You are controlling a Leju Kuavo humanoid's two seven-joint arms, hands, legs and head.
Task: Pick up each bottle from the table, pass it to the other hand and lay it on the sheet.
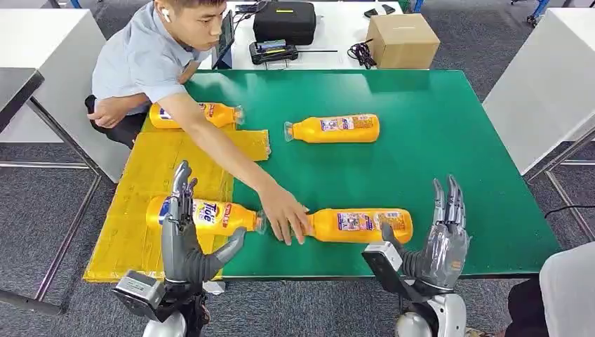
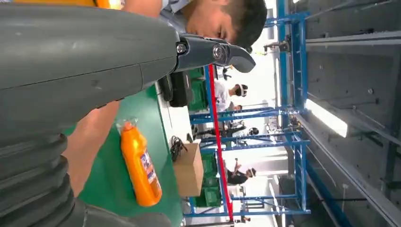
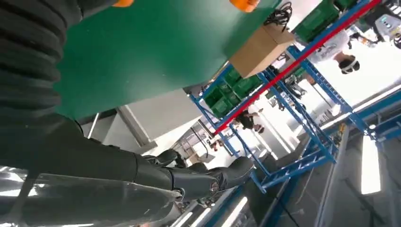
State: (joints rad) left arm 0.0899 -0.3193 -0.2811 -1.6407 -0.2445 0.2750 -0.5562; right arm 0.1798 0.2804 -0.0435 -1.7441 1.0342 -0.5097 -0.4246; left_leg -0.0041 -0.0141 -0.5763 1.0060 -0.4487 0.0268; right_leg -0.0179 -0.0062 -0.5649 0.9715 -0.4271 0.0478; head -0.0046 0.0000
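Hiding a bottle (image 1: 203,214) label's edge, spread empty left hand (image 1: 184,242); right hand (image 1: 438,242) likewise spread, empty.

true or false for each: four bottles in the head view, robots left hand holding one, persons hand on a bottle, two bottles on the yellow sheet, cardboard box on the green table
1. Four orange bottles show in the head view. True.
2. The left hand holds a bottle. False: it is raised with fingers apart, holding nothing, as is the right hand.
3. The person's hand touches the near right bottle. True.
4. Two bottles lie on the yellow sheet. True: the far left bottle and the near left bottle.
5. The cardboard box stands on the green table. False: it is on the white table behind.
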